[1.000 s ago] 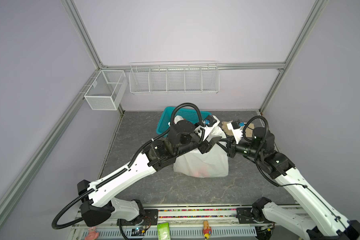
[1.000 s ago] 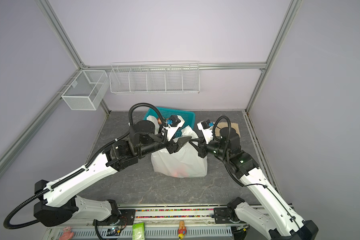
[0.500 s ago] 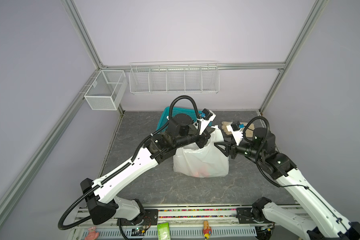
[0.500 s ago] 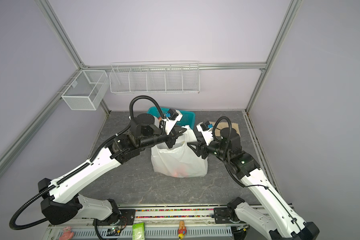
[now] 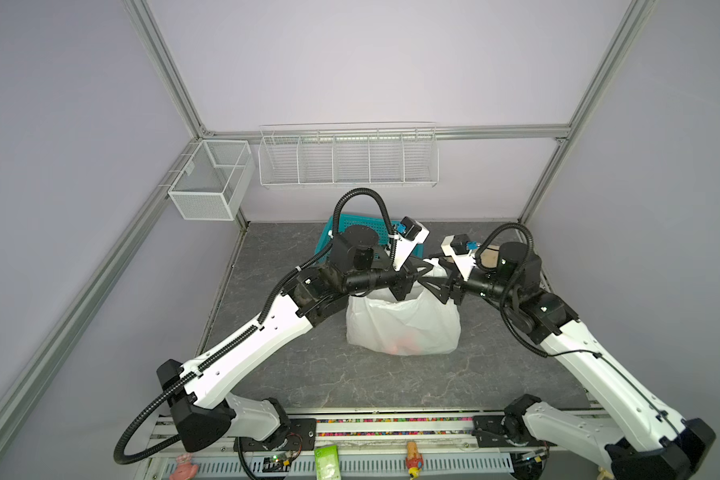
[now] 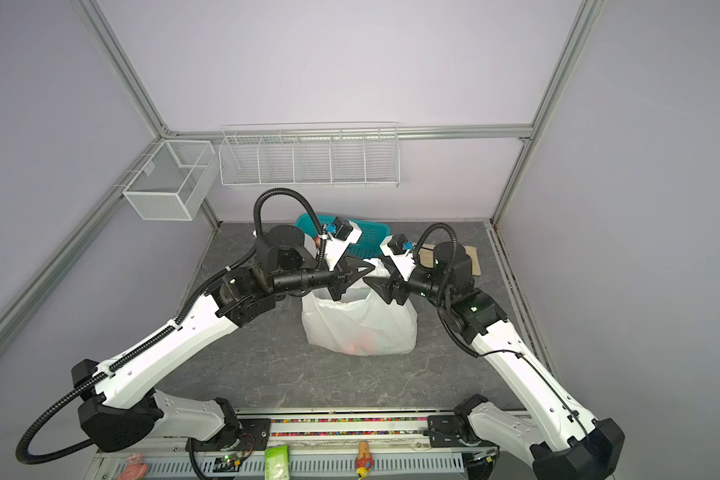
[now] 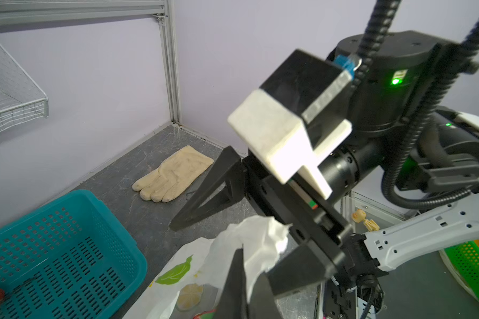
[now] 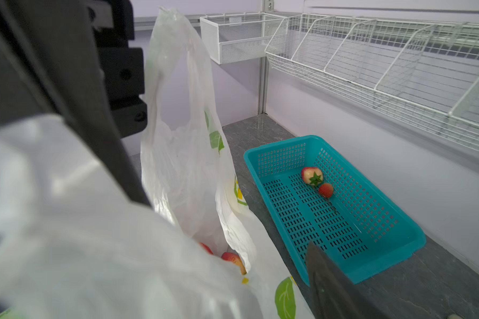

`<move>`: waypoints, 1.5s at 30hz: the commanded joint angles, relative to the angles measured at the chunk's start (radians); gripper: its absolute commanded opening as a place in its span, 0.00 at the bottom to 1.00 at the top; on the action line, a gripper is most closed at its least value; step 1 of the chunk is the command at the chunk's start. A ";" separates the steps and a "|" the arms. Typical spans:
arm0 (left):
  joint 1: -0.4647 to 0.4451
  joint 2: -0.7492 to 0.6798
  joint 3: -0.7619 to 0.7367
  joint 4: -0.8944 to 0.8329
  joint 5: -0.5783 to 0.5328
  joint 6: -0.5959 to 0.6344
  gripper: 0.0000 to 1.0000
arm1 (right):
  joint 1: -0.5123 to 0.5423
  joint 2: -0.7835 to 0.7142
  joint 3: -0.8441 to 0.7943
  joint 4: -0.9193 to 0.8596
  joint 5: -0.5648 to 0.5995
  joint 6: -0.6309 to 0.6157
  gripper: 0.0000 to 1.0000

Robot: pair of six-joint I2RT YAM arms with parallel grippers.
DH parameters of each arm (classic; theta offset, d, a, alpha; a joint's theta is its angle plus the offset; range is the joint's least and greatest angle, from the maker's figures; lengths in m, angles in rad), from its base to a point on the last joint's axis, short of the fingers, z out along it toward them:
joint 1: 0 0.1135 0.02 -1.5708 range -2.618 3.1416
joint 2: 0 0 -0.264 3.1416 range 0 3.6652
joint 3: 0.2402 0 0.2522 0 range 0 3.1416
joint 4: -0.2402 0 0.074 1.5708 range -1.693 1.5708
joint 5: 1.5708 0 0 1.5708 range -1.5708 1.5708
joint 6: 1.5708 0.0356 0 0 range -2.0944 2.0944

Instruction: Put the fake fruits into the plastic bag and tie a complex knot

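Clamping plastic bag [image 7: 256, 240], left pincer [image 7: 250, 265] newly closed

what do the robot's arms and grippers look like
The left arm and right arm have white link shells with black joints and bases. A black corrugated cable loops over each wrist. The left gripper and right gripper have black triangular open-framed fingers, each with a white camera mount. A green light glows on a right-arm joint.
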 commanded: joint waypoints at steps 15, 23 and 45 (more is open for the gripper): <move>0.042 -0.049 -0.044 0.098 0.090 -0.194 0.00 | 0.011 -0.086 -0.275 0.254 0.129 0.127 0.54; 0.043 -0.043 -0.036 0.097 0.070 -0.217 0.00 | 0.122 -0.168 -0.307 0.361 0.382 0.168 0.94; 0.043 -0.040 -0.043 0.138 0.040 -0.346 0.00 | 0.335 0.137 -0.299 0.564 1.177 0.401 0.89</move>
